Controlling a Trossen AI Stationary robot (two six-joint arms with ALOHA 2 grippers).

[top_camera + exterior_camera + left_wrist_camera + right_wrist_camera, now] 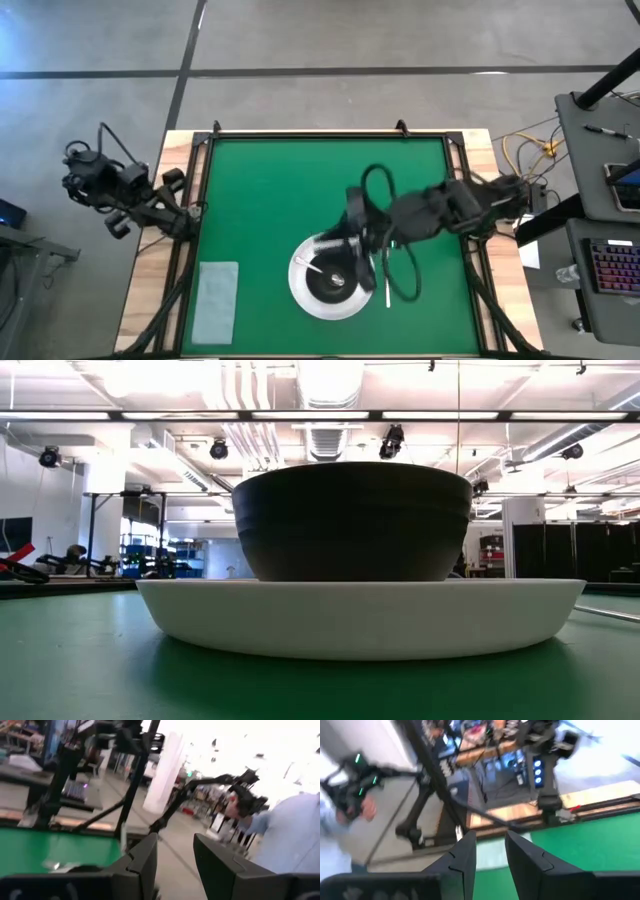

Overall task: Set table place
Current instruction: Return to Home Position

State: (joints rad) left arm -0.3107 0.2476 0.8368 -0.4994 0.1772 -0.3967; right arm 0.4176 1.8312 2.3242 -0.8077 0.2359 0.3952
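In the high view the round white plate (pixel 303 296) lies on the green table (pixel 270 190), near its near edge. The dark bowl (pixel 335 280) stands inside the plate, and the low view shows the bowl (pixel 352 522) resting by its base on the plate (pixel 360 618). One silver utensil (pixel 313 264) lies slanting in the bowl. Another silver utensil (pixel 388 290) lies flat on the table just right of the plate; fork or spoon, I cannot tell. My right gripper (pixel 352 212) (pixel 490 847) hovers over the plate's far side, open and empty. My left gripper (pixel 175 855) is open, parked off the table's left edge.
A pale grey napkin (pixel 215 300) lies flat at the near left corner. The far half of the table is bare green. Cable loops (pixel 378 185) hang around the right arm. A person in a light blue shirt (pixel 290 835) stands beyond the table's near edge.
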